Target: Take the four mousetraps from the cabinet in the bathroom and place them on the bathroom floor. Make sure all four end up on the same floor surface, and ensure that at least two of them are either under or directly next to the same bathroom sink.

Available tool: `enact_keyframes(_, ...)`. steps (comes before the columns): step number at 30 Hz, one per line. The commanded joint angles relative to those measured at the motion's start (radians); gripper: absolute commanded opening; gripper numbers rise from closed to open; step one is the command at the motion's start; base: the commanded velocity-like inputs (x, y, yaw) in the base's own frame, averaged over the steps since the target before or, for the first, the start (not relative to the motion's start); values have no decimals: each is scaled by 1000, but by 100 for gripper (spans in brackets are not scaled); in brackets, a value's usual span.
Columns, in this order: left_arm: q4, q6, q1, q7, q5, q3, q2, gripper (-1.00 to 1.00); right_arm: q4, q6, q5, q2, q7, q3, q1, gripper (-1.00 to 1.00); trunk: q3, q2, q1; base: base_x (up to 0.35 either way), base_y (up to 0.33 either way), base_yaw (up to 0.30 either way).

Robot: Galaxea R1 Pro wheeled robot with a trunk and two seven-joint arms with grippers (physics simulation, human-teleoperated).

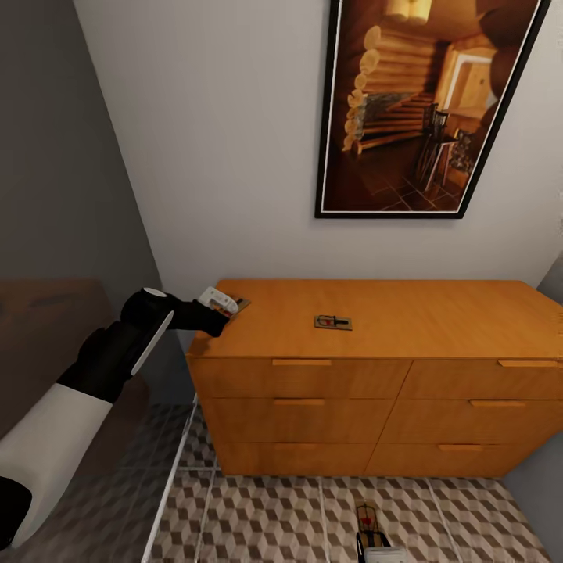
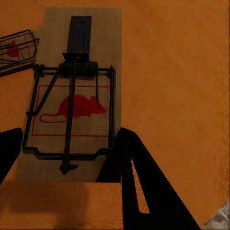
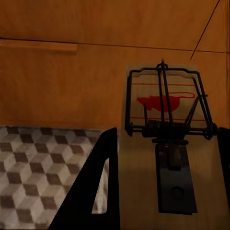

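The orange-brown cabinet (image 1: 438,313) stands against the white wall. One mousetrap (image 1: 332,322) lies free on the middle of its top. At the top's left corner my left gripper (image 1: 229,302) has its fingers against both long edges of another mousetrap (image 2: 72,110), which is held above the cabinet top (image 2: 182,72). The wire of a further mousetrap (image 2: 14,50) shows just beside it. In front of the drawers (image 3: 57,86), my right gripper (image 1: 374,541) is shut on a mousetrap (image 3: 165,143), held high over the cube-patterned bathroom floor (image 1: 274,516). The sink is out of view.
A large black-framed picture (image 1: 426,102) hangs on the wall above the cabinet. A grey wall (image 1: 62,156) and a dark brown surface (image 1: 39,328) close off the left side. A pale rail (image 1: 176,461) runs along the floor left of the cabinet.
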Motion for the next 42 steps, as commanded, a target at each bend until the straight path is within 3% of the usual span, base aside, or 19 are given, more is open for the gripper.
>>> enact_keyframes(1,0,4,-1,-5,-1,-1,0,-100,1,-3,-5,0,-3,9,-1,-100,-1,-1,-1,-274,-56,0)
enact_keyframes(42,17,4,-1,-5,-1,-3,1,-100,1,-4,-6,0,-3,9,-1,-100,-1,-1,-1,-319,-121,0)
